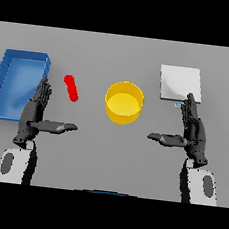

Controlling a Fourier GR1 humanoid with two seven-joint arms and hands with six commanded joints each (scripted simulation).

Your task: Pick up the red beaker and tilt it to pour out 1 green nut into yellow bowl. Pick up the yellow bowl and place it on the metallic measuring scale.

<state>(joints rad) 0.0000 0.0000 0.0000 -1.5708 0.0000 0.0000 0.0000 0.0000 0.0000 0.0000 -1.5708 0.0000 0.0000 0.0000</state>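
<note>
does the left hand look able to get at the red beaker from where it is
Probably yes. The left hand is open, and the red beaker lies just ahead and to its inner side on bare table, with nothing between them. The blue bin sits on the hand's other side.

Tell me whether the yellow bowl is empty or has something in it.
Empty: the yellow bowl shows only its plain yellow inside, with no green nut visible in it.

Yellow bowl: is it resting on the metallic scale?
No, the yellow bowl sits on the grey table, apart from the scale on its right.
</note>
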